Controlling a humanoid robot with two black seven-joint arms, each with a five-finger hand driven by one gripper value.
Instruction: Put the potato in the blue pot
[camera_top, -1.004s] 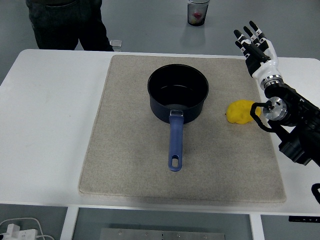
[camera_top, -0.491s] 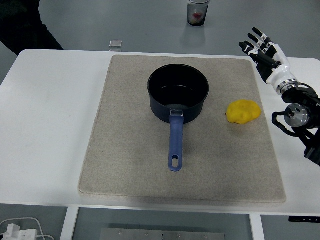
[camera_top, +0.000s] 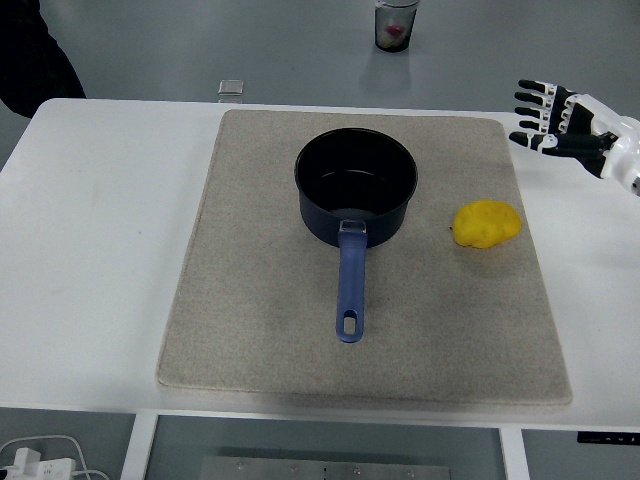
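potato (camera_top: 487, 224) is lying on the beige mat (camera_top: 250, 300), just right of the blue pot (camera_top: 356, 195) | right hand (camera_top: 575, 130) is hovering at the tabletop's (camera_top: 90, 250) right edge, fingers (camera_top: 535, 115) spread, holding nothing | potato is probably light, smooth, firm-skinned; gripping across its lumpy middle from above looks best

Yellow potato (camera_top: 487, 224), blue pot (camera_top: 355, 186), beige mat (camera_top: 250, 300)

— Which hand is visible?
— Only the right hand (camera_top: 568, 118), at the right edge of the view, high up. The wrist and the arm behind it are cut off by the edge.
— How are the fingers (camera_top: 531, 112)?
— They are spread and almost straight, pointing to the left, and they hold nothing. The thumb is below them, also stretched out.
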